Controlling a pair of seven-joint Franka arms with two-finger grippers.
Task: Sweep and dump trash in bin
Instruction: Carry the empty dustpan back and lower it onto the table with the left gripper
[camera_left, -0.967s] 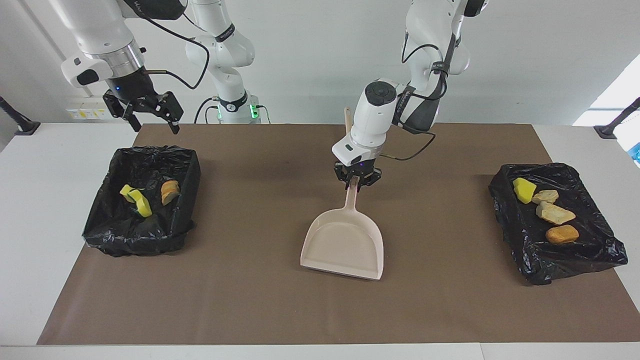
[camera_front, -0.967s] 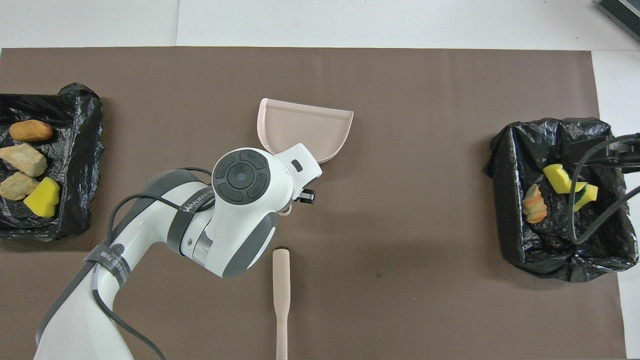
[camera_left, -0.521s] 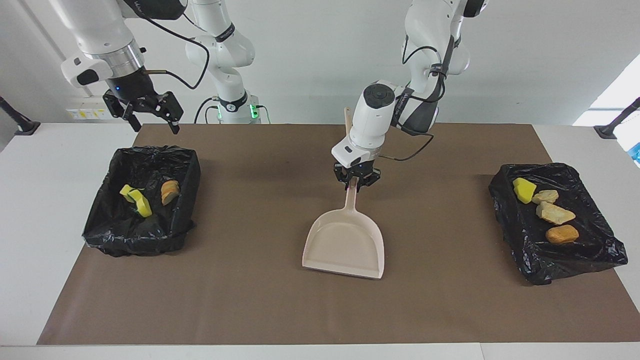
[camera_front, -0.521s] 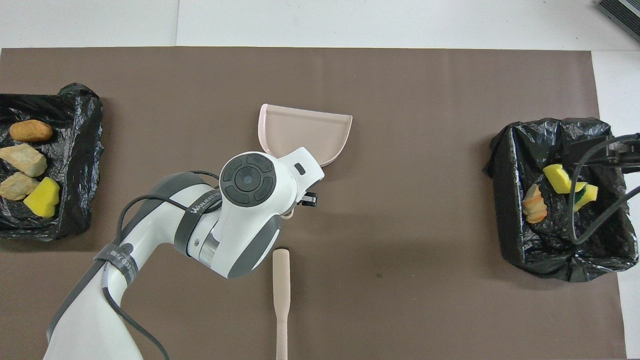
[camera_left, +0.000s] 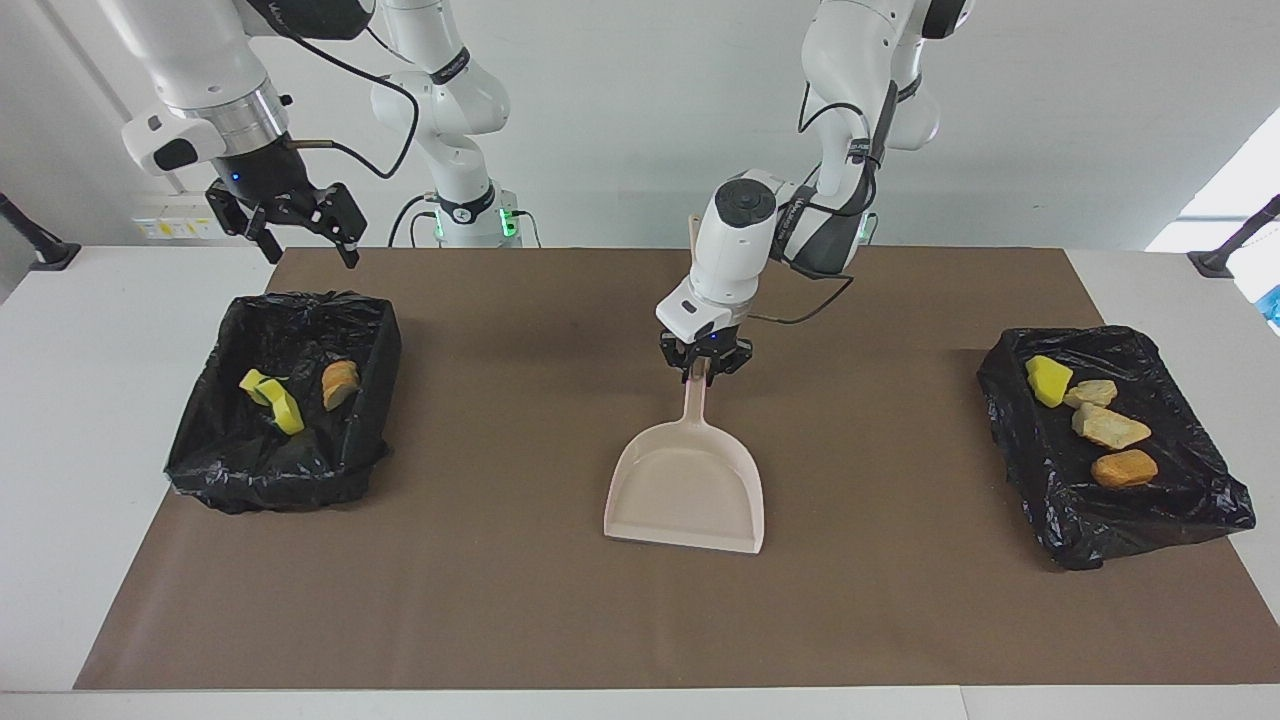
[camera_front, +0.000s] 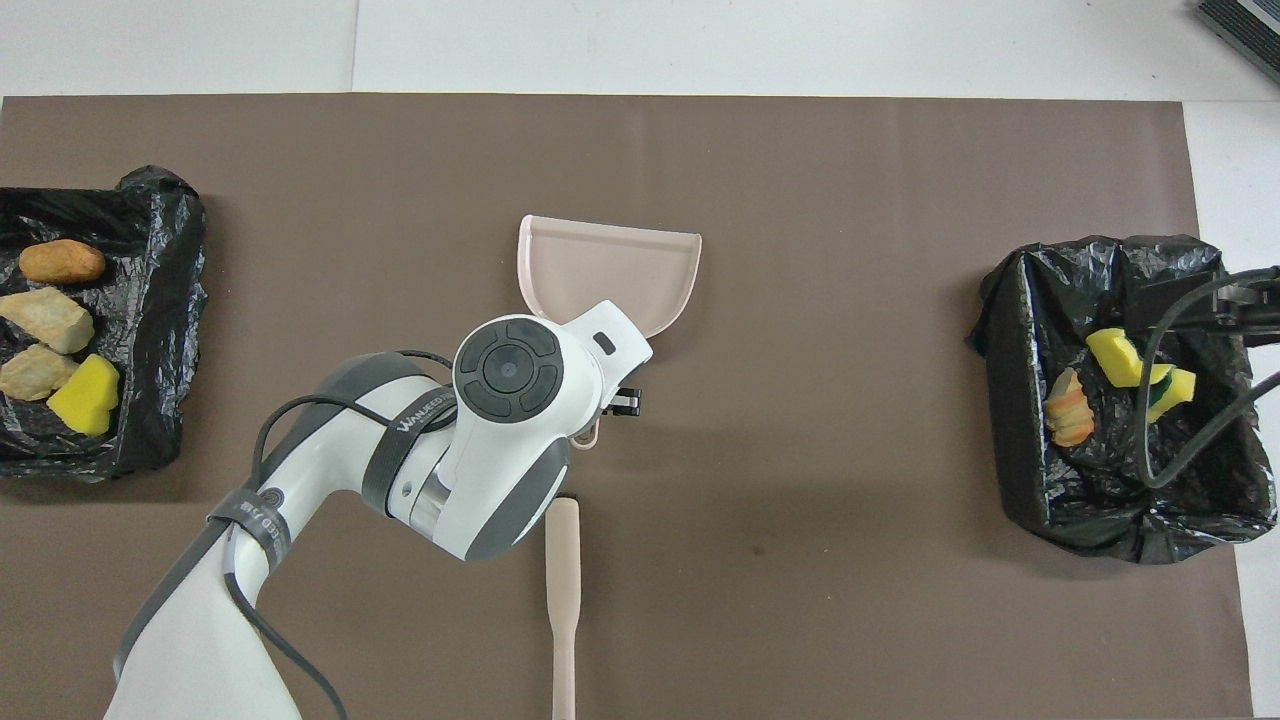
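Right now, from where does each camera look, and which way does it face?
Facing view: high across the table, looking toward the robots; both arms show, left pincer at the dustpan handle, right pincer above a bin.
Overhead view: above the robots' end, looking steeply down; left arm covers the handle, only the right arm's cables and part of its pincer show.
Shared: dustpan, both black bins, half a turn apart.
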